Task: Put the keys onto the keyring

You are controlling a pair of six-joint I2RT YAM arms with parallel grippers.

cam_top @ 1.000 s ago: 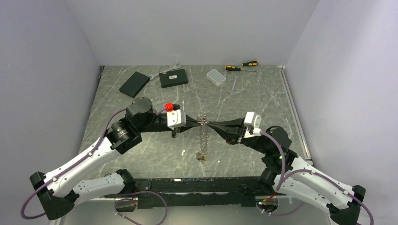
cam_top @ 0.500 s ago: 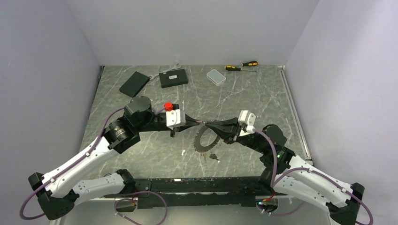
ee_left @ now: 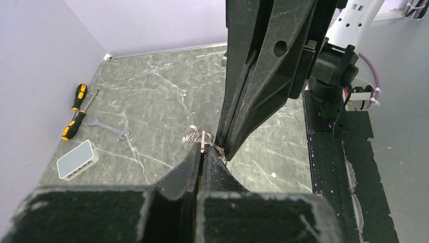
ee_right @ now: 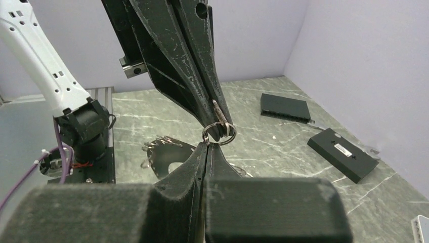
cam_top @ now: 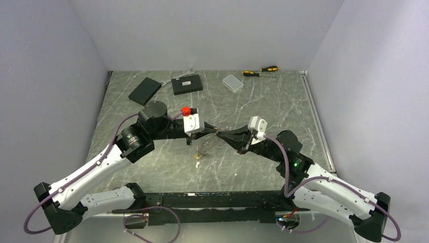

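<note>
My left gripper [cam_top: 215,129] and right gripper [cam_top: 221,133] meet tip to tip above the middle of the table. The left gripper [ee_left: 203,151] is shut on a small ridged, copper-coloured piece, which also shows in the right wrist view [ee_right: 217,114]. The right gripper [ee_right: 207,144] is shut on the edge of a small silvery ring [ee_right: 233,134] that lies round the left fingertips. The dark toothed keyring [ee_right: 157,159] hangs below and to the left, thin and edge-on in the top view [cam_top: 203,147]. A yellow-orange tag [cam_top: 197,157] dangles at its low end.
Two black boxes [cam_top: 144,90] [cam_top: 186,84], a clear plastic box [cam_top: 233,82] and two yellow-handled screwdrivers [cam_top: 260,71] lie along the back wall. A small wrench [ee_left: 109,127] lies near the screwdrivers. A black rail [cam_top: 212,195] runs along the near edge.
Both grippers have barely moved and have stayed joined. The toothed keyring, hanging as a wide loop half a second ago, has swung left and now looks edge-on.
</note>
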